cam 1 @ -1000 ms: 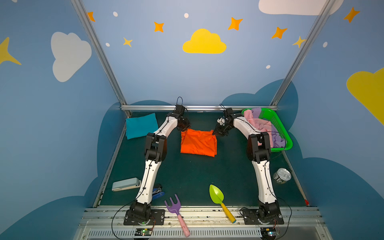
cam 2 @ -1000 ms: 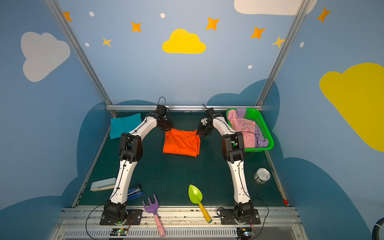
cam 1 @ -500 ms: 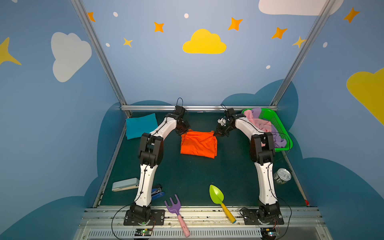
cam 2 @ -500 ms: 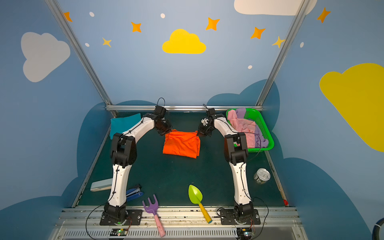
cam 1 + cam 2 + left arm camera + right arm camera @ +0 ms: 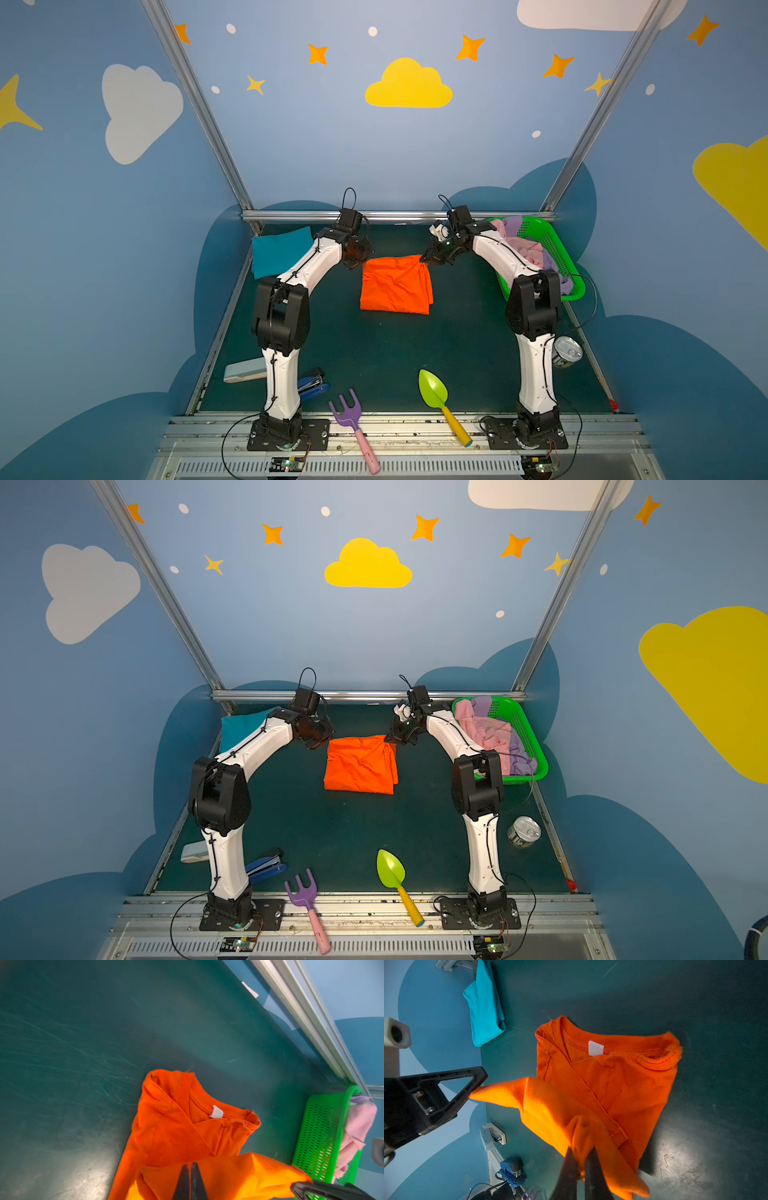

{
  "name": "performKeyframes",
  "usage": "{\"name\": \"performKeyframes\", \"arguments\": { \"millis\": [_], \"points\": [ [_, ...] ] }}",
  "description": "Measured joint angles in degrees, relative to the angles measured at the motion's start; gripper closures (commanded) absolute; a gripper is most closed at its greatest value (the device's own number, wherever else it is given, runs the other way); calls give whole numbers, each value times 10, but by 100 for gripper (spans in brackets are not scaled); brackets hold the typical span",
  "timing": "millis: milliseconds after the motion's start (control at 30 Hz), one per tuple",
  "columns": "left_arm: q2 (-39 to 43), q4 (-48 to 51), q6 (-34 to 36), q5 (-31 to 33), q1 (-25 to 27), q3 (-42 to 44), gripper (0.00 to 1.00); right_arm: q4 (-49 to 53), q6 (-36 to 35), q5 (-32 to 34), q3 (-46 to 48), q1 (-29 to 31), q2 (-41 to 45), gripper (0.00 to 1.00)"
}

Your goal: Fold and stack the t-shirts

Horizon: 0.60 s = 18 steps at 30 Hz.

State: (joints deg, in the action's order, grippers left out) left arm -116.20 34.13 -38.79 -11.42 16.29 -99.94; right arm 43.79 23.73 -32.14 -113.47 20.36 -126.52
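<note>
An orange t-shirt (image 5: pixel 395 286) (image 5: pixel 359 766) lies partly folded mid-table, its white neck label up (image 5: pixel 596 1048). My left gripper (image 5: pixel 362 262) (image 5: pixel 190 1164) is shut on the shirt's far left corner. My right gripper (image 5: pixel 424 258) (image 5: pixel 580 1151) is shut on a bunch of cloth at the far right corner. Both corners are raised off the table. A folded teal t-shirt (image 5: pixel 280 251) (image 5: pixel 485 1012) lies at the far left. Pink (image 5: pixel 525 249) and lilac (image 5: pixel 515 222) t-shirts sit crumpled in the green basket (image 5: pixel 557 249) (image 5: pixel 320 1126).
Along the near edge lie a purple toy fork (image 5: pixel 347 409) and a green scoop (image 5: pixel 432 390). A blue stapler (image 5: pixel 311 384) and a white case (image 5: pixel 245 372) lie near the left arm's base. A tin can (image 5: pixel 567 351) stands near right. A metal rail (image 5: pixel 395 216) bounds the far side.
Both grippers have closed on the orange shirt's far corners. The left arm's elbow has swung outward to the left, and the shirt's far edge is now lifted.
</note>
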Motion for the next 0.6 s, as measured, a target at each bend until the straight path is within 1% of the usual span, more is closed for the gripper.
{"name": "performKeyframes", "arguments": {
  "millis": [233,400,500,600],
  "points": [
    [-25,-5,-7,-1,-19,-15,96,-4,2,-10,-30,0,-42,97],
    [-47,0,-8,-3,-29,-24,96,-7,9,-14,-32,-2,-71,92],
    [-68,5,-9,-6,-34,-62,84,-9,15,-15,-46,-3,-87,89],
    [-97,4,-9,-14,-39,-105,72,-12,23,-15,-62,-10,-101,84]
  ]
}}
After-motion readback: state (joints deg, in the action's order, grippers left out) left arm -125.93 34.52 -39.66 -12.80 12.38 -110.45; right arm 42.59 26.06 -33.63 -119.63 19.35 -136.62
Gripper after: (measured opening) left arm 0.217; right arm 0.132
